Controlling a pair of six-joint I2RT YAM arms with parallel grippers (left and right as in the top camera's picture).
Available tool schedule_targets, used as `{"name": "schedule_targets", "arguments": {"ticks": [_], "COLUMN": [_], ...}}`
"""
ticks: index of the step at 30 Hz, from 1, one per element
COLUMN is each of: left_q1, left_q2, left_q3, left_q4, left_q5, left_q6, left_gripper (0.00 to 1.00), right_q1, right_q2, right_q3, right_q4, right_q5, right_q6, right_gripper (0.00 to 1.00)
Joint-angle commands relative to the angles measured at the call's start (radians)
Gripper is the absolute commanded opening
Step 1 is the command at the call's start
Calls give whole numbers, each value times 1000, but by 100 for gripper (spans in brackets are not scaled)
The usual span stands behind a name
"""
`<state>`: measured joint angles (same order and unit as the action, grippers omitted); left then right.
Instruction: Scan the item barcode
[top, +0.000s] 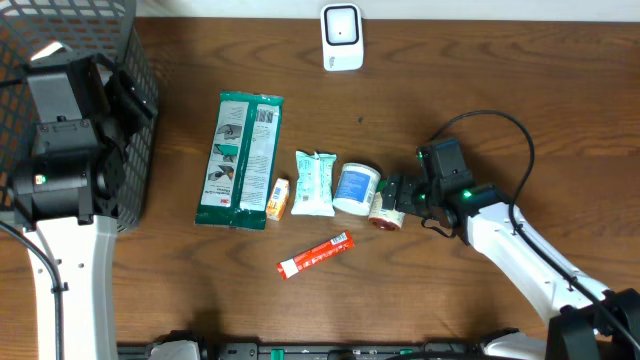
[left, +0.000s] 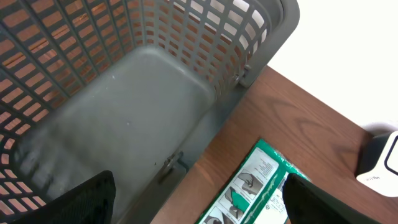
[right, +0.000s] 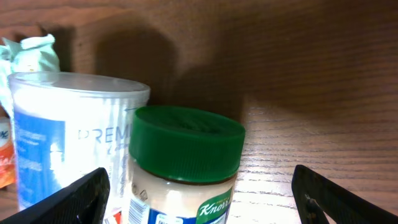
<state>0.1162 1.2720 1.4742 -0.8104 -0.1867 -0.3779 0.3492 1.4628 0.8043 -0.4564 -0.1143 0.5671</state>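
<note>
Well, from overhead I count six goods on the wooden table (top: 480, 110): one long green packet (top: 240, 160), one small orange box (top: 278, 198), one white-and-teal pouch (top: 314, 184), one white tub (top: 357, 188), one jar (right: 186, 143) and one red tube (top: 315, 255). There is also one grey basket (top: 135, 110) at the left edge and one white scanner (top: 342, 38) at the far edge.

That high view half hides the jar under the right gripper (top: 398, 196), so its make is lost there. The right wrist camera fills this in: a green screw lid, a pale body and a "Knorr" label turned towards the lens. The jar lies on its side, its long axis flat along the table, just beside the tub on its left. I cannot see a barcode.

The right jaws are spread wide, one finger (right: 74, 199) on each side of the jar and clear of it.

Only the left wrist camera shows the basket's bare floor. The left gripper (left: 199, 205) hangs over the basket's corner, jaws spread and holding nothing, with the packet's end beyond.
</note>
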Motion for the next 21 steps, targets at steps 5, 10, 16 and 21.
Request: {"name": "schedule_targets", "arguments": {"ticks": [5,10,16,21], "left_q1": [3,3,3,3], "left_q2": [2,2,2,2], "left_q3": [4,4,4,4], "left_q4": [-1,-1,-1,-1], "left_q5": [-9,-9,-9,-9], "left_q6": [2,2,2,2], "left_gripper": [84,84,84,84], "right_q1": [6,5,-8,-26], "right_q2": [92,93,47,28], "right_q3": [-8,-8,-8,-8], "right_q4": [11,2,-36,-57], "right_q5": [12,12,13,31], "right_q6": [39,39,38,37], "right_gripper": [88,79,74,75]}}
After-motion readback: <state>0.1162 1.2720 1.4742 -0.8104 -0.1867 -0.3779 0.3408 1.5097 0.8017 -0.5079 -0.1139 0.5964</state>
